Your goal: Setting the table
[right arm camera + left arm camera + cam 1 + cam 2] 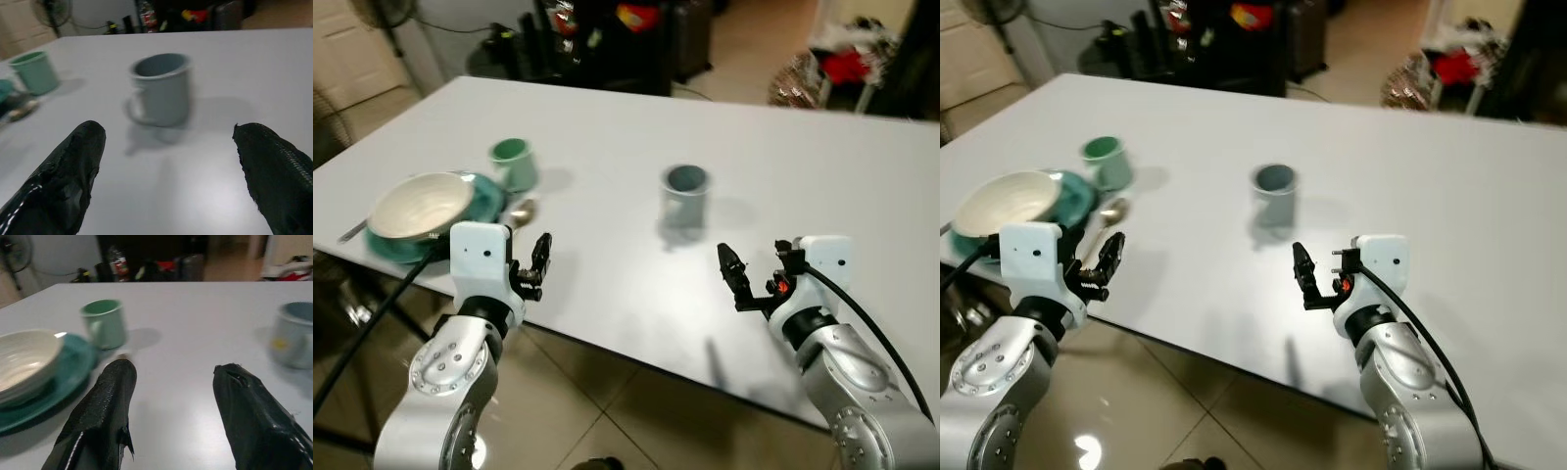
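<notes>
Nearest the head cam: the two silver arms, at the near table edge. The left gripper [542, 260] hovers over the white table [783, 176], just beside the stacked dishes; fingers [105, 409] spread, nothing between them. The right gripper [734, 276] is also at the near edge, fingers [68, 171] spread wide, empty, aimed at the grey mug [161, 88].

Items, L to R:
- Cream bowl [419, 206] sits on the teal plate [489, 199], near the left table edge. Looks ceramic: stiff, fairly heavy, glazed so prob. slippery, breakable. Est. best hold: pinch across the rim; lifting the plate w/ bowl aboard risks sliding.
- Spoon [521, 209] lies just beside the plate, bowl end visible. Light, thin, flat on the surface; hard to get fingers under.
- Green mug [514, 162] stands upright behind the plate, apart from it.
- Grey mug [685, 196] stands upright, mid-table, well apart from the rest. Rigid, smooth wall; est. grip across the body or rim, since the handle looks too small for the long fingers.

View differences: right wrist cam shows the grey mug's handle, facing toward the green mug; head cams do not resolve it. Left wrist cam shows a yellow mark on the grey mug wall. Head cams alone show a dark utensil handle [352, 232] poking out beyond the plate.
</notes>
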You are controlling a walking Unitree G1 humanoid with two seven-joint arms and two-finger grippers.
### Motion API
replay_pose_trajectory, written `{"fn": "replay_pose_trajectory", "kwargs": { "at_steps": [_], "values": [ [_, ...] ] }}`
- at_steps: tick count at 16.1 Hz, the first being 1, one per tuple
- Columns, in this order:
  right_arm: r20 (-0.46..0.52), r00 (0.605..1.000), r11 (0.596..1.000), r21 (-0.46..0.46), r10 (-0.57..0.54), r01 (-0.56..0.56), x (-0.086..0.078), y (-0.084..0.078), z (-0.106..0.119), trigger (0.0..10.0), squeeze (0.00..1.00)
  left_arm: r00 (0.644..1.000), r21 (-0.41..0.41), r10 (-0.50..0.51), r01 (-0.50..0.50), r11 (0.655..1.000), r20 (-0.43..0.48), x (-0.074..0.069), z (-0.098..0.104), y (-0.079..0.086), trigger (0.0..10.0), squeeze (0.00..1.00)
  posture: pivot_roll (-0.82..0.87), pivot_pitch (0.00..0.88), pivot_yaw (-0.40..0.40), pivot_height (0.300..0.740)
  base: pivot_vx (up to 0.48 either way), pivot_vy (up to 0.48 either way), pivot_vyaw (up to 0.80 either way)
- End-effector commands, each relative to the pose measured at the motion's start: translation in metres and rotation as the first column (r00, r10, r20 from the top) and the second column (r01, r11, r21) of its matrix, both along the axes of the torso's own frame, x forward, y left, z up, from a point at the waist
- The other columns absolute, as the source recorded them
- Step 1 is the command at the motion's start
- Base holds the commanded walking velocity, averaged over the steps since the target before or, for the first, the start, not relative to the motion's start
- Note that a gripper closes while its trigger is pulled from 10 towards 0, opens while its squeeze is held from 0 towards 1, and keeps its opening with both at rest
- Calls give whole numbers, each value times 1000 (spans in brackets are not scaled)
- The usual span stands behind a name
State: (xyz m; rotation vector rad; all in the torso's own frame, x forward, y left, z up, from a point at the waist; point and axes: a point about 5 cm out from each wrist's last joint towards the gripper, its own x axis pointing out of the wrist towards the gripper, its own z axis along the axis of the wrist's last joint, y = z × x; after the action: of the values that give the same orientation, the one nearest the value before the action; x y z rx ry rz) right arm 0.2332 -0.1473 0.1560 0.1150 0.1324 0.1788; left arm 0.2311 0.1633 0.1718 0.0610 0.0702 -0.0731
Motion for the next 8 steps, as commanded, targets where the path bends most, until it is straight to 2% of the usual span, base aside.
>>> {"fn": "replay_pose_trajectory", "kwargs": {
  "at_steps": [1, 3, 8],
  "values": [
    [-5, 1000, 999, 34, -7, 7, -1, 4, 0, 10000, 0, 1000, 12, 18, -18, 1000, -24, 1, -2, 4, 10000, 0, -92, 44, 90, 740, 0, 326, 0],
    [-17, 1000, 998, 59, -11, 12, 1, 6, -1, 10000, 0, 999, 14, 27, -26, 1000, -19, 1, -1, 6, 10000, 0, -84, 43, 85, 740, 0, 317, 0],
    [-23, 999, 998, 52, 47, -46, 5, 17, -2, 10000, 0, 999, 15, 37, -37, 999, -24, 0, -2, 7, 10000, 0, -76, 39, 75, 740, 0, 303, 0]
  ]
}}
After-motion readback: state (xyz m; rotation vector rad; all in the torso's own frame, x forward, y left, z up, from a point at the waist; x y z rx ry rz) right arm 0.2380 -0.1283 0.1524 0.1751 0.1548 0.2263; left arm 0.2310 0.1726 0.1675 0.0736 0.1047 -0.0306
